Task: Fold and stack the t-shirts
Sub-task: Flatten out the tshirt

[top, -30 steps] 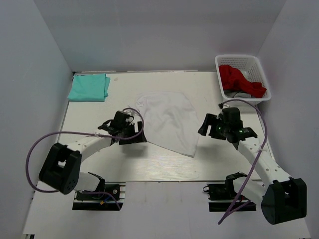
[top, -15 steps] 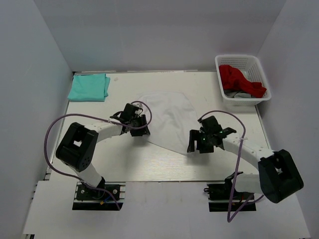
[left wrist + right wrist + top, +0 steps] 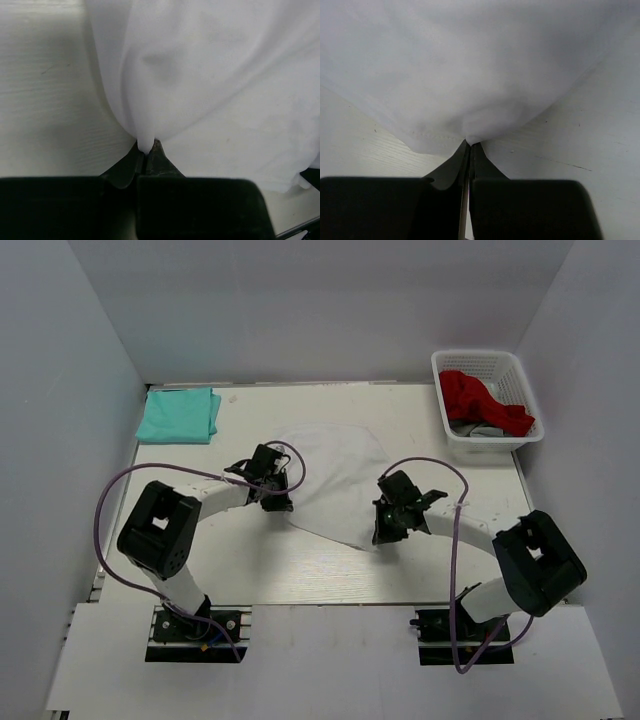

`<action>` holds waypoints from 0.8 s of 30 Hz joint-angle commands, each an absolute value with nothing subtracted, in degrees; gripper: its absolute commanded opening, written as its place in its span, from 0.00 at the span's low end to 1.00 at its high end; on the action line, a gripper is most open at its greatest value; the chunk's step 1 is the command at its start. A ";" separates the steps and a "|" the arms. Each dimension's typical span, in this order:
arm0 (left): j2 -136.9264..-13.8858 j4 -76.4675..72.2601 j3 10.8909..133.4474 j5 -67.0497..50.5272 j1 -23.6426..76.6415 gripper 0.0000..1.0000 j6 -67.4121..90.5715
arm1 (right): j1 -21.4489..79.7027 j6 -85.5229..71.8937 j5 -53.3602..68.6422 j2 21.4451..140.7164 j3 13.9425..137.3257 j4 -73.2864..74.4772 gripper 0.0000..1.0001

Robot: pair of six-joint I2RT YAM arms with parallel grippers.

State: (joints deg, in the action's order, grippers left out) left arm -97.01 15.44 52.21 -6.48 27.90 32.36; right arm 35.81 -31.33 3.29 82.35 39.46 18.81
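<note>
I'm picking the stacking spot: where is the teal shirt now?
In the top view, the teal shirt lies folded at the far left corner of the table, apart from the white shirt at mid-table.

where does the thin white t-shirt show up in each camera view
Top external: the thin white cloth t-shirt lies at the middle, left gripper on its left edge, right gripper on its right corner.
Left wrist: it fills the upper right, pinched by the left gripper.
Right wrist: it fills the top, hem pinched by the right gripper.
Shared landmark: the pale wood-grain table under it.
</note>
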 commanded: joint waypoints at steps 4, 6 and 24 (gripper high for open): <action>-87.38 21.88 52.90 -1.24 28.12 0.00 31.03 | 37.18 -31.91 -7.72 76.21 43.68 16.00 0.00; -83.78 23.37 55.19 -0.18 28.12 0.00 31.03 | 37.26 -31.03 -12.38 71.48 45.52 14.69 0.00; -67.95 29.10 87.62 -6.14 28.12 0.00 18.02 | 37.00 -16.71 -20.66 54.94 68.90 9.84 0.00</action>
